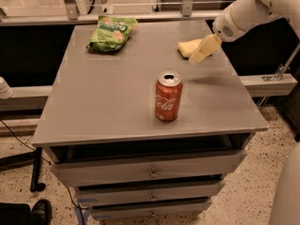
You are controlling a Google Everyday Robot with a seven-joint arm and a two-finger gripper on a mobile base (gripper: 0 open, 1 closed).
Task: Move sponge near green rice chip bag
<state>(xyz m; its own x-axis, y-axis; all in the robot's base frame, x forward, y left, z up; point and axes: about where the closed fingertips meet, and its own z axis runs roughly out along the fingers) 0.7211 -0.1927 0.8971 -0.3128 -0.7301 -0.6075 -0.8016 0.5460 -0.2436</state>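
Note:
The pale yellow sponge (187,46) lies on the grey tabletop (117,102) at the far right. My gripper (202,51) comes in from the upper right on a white arm and hangs just above the sponge's right end, partly covering it. The green rice chip bag (111,33) lies at the far left of the tabletop, well apart from the sponge.
A red cola can (168,96) stands upright near the middle front of the tabletop. Drawers (150,172) sit below the top. A metal rail (140,6) runs behind the table. A dark shoe (40,212) is on the floor at the lower left.

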